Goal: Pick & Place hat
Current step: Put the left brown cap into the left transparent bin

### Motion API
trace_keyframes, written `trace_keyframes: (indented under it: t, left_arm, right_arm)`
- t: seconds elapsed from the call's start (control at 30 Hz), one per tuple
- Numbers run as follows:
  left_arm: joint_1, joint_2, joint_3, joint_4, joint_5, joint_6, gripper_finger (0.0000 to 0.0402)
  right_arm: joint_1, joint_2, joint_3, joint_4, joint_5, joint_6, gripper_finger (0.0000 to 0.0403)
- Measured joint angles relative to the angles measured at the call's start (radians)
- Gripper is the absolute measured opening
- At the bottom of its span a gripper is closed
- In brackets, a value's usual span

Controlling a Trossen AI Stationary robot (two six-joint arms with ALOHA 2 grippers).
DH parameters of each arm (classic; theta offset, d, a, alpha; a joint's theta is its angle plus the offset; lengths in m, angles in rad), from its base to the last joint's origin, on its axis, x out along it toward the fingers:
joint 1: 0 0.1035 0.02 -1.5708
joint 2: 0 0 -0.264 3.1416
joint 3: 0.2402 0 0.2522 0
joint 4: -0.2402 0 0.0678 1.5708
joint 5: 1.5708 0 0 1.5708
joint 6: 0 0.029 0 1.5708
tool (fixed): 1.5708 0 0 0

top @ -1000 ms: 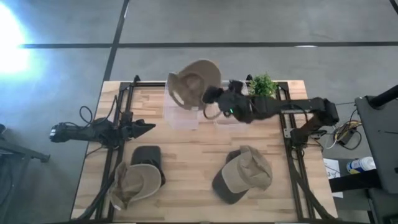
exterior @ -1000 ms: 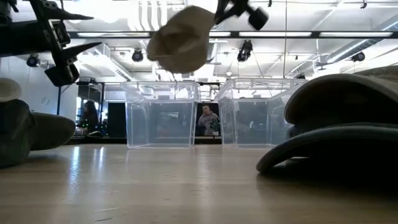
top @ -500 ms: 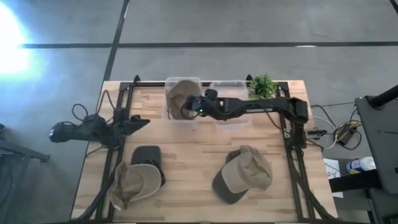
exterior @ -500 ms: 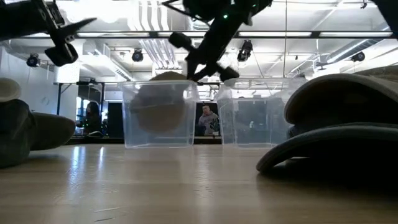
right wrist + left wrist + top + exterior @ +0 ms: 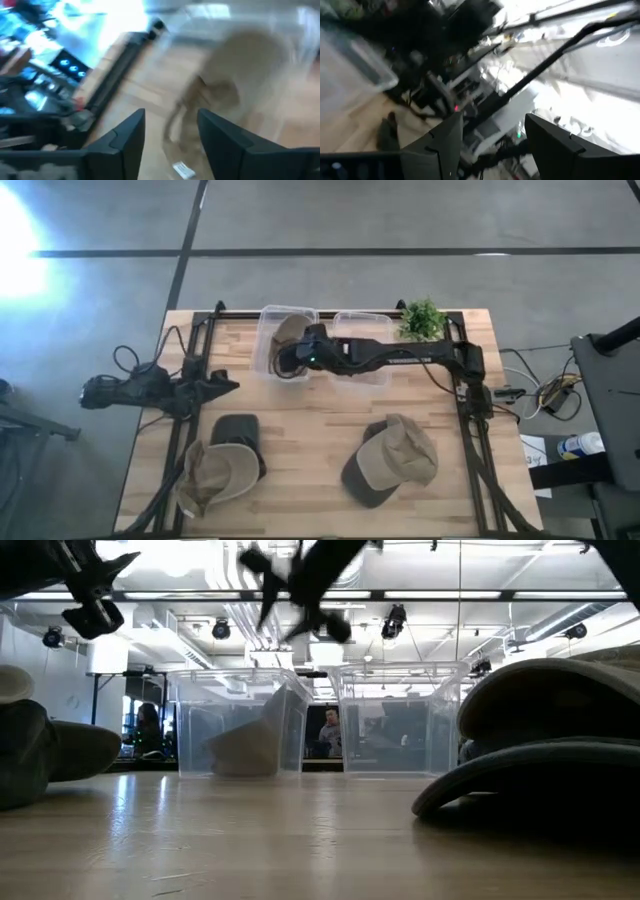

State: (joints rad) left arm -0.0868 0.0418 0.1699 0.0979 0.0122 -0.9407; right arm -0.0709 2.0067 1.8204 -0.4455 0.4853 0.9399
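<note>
A tan hat (image 5: pixel 289 333) lies inside the left clear bin (image 5: pixel 268 358) at the table's far edge. In the low view the hat (image 5: pixel 245 745) rests on the bin's floor and leans toward its right wall. My right gripper (image 5: pixel 297 585) hangs open above that bin, clear of the hat; in its wrist view the blurred hat (image 5: pixel 240 75) shows beyond the open gripper (image 5: pixel 170 135). My left gripper (image 5: pixel 228 387) waits open near the table's left edge and holds nothing.
A second clear bin (image 5: pixel 365 330) stands right of the first, with a small green plant (image 5: pixel 422 318) beside it. Four more hats lie near the front: two at the left (image 5: pixel 220 465), two at the right (image 5: pixel 392 460). Bare wood lies between the pairs.
My right gripper has carried the tan hat from high over the far edge down to the left bin, then opened and let go. The hat has dropped into the bin and lies on its floor. Both bins have slid a little toward the table's left.
</note>
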Motion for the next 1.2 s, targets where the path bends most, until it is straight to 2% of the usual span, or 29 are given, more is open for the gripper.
trace_keyframes:
  t: [0.1, 0.23, 0.33, 0.47, 0.6, 0.83, 1.0, 1.1, 1.2]
  left_arm:
    - [0.000, 0.000, 0.000, -0.093, 0.099, -0.022, 0.0208]
    - [-0.002, 0.022, 0.032, -0.213, 0.386, -0.130, 0.0208]
    - [-0.006, 0.049, 0.103, -0.377, 0.464, -0.099, 0.0201]
    - [-0.013, 0.136, 0.232, -0.717, 0.470, 0.120, 0.0177]
    - [-0.014, 0.261, 0.332, -0.902, 0.474, 0.296, 0.0159]
    - [-0.031, 0.467, 0.371, -0.906, 0.500, 0.548, 0.0156]
    - [-0.117, 0.556, 0.370, -0.898, 0.505, 0.596, 0.0156]
    - [-0.195, 0.583, 0.375, -0.856, 0.437, 0.603, 0.0156]
    - [-0.260, 0.624, 0.375, -0.866, 0.283, 0.543, 0.0156]
  right_arm:
    - [0.027, -0.034, 0.057, -0.021, -0.031, -0.178, 0.0195]
    - [0.075, -0.058, 0.133, -0.144, -0.168, -0.347, 0.0203]
    - [0.120, -0.070, 0.192, -0.270, -0.177, -0.416, 0.0203]
    - [0.167, -0.072, 0.212, -0.418, -0.172, -0.450, 0.0203]
    - [0.198, -0.069, 0.186, -0.473, -0.172, -0.410, 0.0203]
    - [0.208, -0.069, 0.137, -0.470, -0.172, -0.332, 0.0203]
    - [0.211, -0.069, 0.113, -0.470, -0.176, -0.306, 0.0203]
    - [0.211, -0.069, 0.097, -0.466, -0.176, -0.299, 0.0203]
    - [0.211, -0.069, 0.084, -0.465, -0.177, -0.282, 0.0203]
